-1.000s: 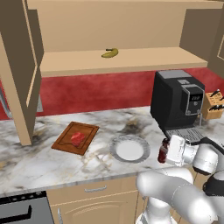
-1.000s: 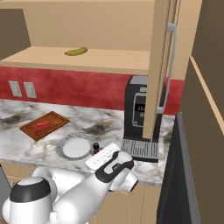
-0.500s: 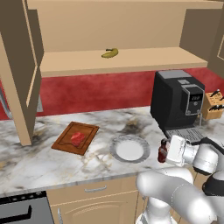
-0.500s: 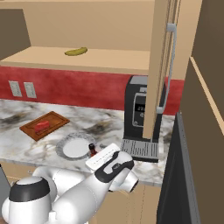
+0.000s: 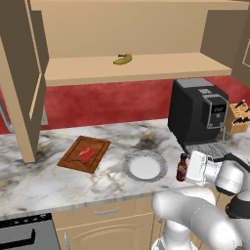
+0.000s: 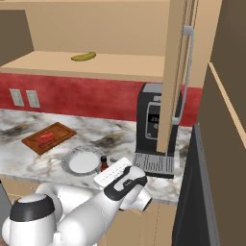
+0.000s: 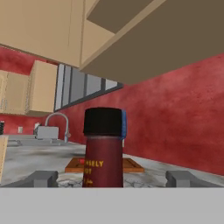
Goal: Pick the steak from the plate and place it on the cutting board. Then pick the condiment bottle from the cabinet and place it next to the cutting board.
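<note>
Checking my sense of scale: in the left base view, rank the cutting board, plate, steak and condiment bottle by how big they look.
1. Cutting board, though the plate comes close.
2. Plate.
3. Condiment bottle, partly hidden by the hand.
4. Steak, about alike with the bottle, so that order is unsure.

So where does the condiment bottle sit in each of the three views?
Left base view: the condiment bottle stands upright on the counter right of the plate, by the gripper.
Right base view: it stands just right of the plate, behind the white hand.
Hand view: it rises centre frame between the open fingertips.
Shared landmark: the cutting board, red steak on it.
</note>
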{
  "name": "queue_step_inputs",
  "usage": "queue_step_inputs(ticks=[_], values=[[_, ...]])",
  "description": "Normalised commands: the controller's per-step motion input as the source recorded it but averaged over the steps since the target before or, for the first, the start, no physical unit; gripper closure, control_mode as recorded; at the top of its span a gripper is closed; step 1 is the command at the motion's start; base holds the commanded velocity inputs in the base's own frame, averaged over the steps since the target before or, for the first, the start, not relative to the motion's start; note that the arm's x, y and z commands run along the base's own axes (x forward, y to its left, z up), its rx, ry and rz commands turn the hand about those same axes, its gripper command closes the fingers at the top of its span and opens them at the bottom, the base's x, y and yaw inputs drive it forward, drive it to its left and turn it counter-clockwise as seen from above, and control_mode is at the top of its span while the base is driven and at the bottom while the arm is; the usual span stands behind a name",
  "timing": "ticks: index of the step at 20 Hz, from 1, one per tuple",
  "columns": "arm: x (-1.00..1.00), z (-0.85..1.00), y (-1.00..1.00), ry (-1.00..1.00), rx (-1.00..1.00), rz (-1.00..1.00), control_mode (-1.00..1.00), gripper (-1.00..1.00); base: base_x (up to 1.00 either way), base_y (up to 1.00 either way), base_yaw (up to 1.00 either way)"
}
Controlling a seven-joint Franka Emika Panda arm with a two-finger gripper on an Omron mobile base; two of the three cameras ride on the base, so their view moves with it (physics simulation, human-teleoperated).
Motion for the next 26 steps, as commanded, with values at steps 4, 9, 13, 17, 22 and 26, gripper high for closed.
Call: queue_step_inputs(ticks=[4,9,13,17,22,26], values=[[0.00,0.00,0.00,0.00,0.00,0.00,-1.00,-1.00,0.00,0.00,0.00],[-0.01,0.05,-0.07,0.00,0.00,0.00,-1.00,-1.00,0.00,0.00,0.00],[-0.10,0.23,-0.12,0.00,0.00,0.00,-1.00,-1.00,0.00,0.00,0.00],[-0.16,0.32,-0.03,0.00,0.00,0.00,-1.00,-1.00,0.00,0.00,0.00],[-0.29,0.36,0.00,0.00,0.00,0.00,-1.00,-1.00,0.00,0.00,0.00],[-0.42,0.36,0.00,0.00,0.00,0.00,-1.00,-1.00,0.00,0.00,0.00]])
